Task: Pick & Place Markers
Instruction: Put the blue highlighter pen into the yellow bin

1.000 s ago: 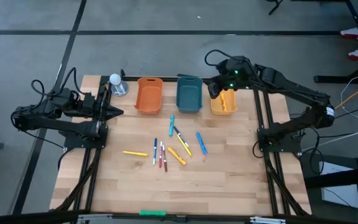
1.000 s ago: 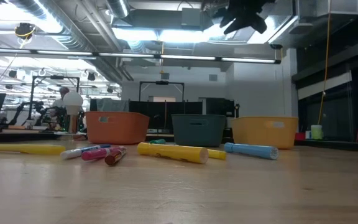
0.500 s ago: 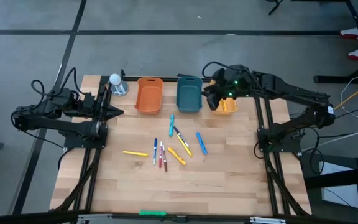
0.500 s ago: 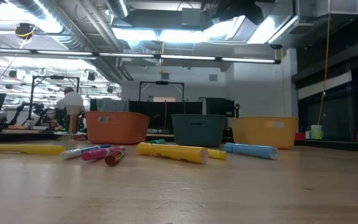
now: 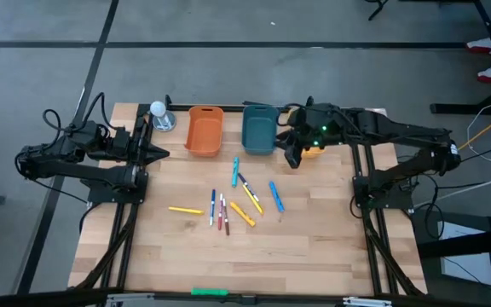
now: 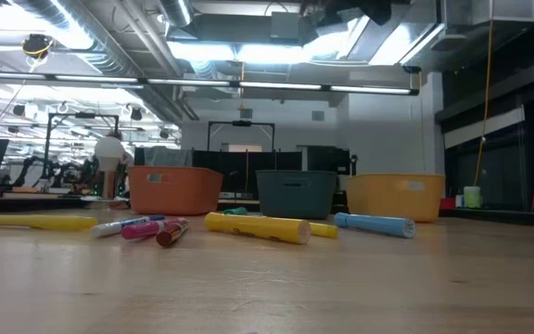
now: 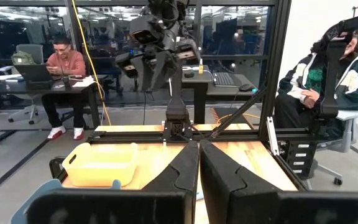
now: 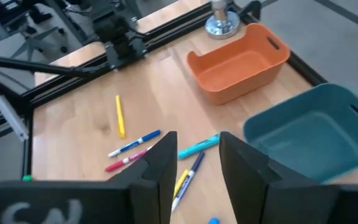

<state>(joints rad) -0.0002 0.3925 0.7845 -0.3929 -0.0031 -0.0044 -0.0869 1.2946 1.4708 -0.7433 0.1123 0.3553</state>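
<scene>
Several markers [image 5: 237,198] lie flat and loose on the wooden table's middle: yellow [image 5: 186,210], teal [image 5: 235,166], blue [image 5: 275,194], red [image 5: 223,215] and white-bodied ones. My right gripper [image 5: 293,156] hangs open high above the table, beside the teal bin's [image 5: 259,130] near right corner. Its wrist view looks down on the markers [image 8: 134,144], and nothing is between its fingers [image 8: 199,163]. My left gripper [image 5: 162,154] waits shut and level at the table's left side, its fingers [image 7: 199,168] closed together.
An orange bin [image 5: 204,130], the teal bin and a yellow bin [image 5: 312,147], partly under my right arm, stand in a row along the far edge. A white ball on a metal stand [image 5: 158,115] is far left. A bright green stick [image 5: 209,292] lies at the near edge.
My right gripper has swung from above the yellow bin toward the table's near edge and the markers, staying high and turning as it went. Its fingers have kept the same gap. The markers have not moved.
</scene>
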